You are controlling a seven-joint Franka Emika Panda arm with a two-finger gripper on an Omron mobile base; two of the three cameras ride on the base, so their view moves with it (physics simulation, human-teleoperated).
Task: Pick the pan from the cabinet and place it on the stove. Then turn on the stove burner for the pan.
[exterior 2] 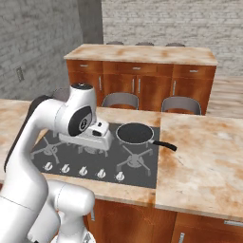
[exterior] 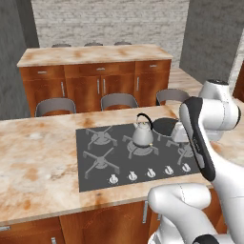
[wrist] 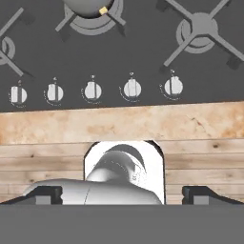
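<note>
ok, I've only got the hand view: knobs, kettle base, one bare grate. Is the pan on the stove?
Observer: Yes. The pan sits on the back right burner of the stove.
Operator: Handle direction?
Observer: Its handle points right, with the end out over the counter.
Operator: How near is the kettle?
Observer: The kettle stands on the middle burner, just left of the pan. I can't tell whether they touch.
</note>
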